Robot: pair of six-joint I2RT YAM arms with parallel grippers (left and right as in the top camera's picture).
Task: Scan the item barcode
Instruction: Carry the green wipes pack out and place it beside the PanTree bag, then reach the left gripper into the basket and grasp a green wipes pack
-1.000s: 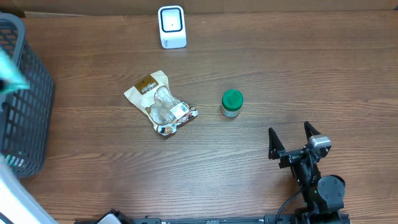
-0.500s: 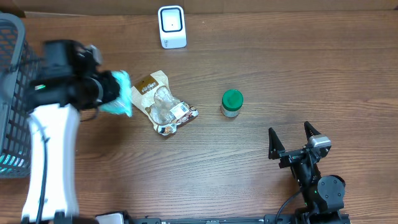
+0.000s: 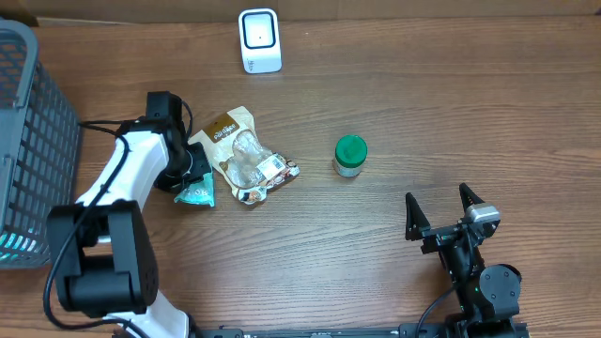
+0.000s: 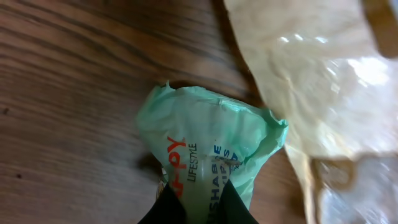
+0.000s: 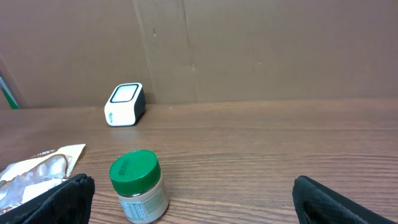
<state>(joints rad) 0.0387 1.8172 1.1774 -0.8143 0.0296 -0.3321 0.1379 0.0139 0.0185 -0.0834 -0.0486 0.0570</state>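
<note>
Within the last second the green packet (image 3: 197, 193) has been brought across from over the basket (image 3: 28, 122) and lowered to the table (image 3: 404, 84). It now rests to the left of the scanner (image 3: 259, 40) and nearer the robot. It is pinched at one end by the left gripper (image 4: 199, 208), whose jaws are pressed together on the film. The right gripper (image 3: 441, 214) has not moved: it is spread wide and empty, well to the right of the scanner.

No barcode is seen, so the item is judged fetched but not yet scanned.

The packet is thin, crinkled, glossy film with a ragged crimped edge and red and blue lettering. A tan pouch (image 3: 235, 150), papery with a shiny clear window, lies just beside it. The scanner is a rounded white box with a dark-rimmed pale window.
</note>
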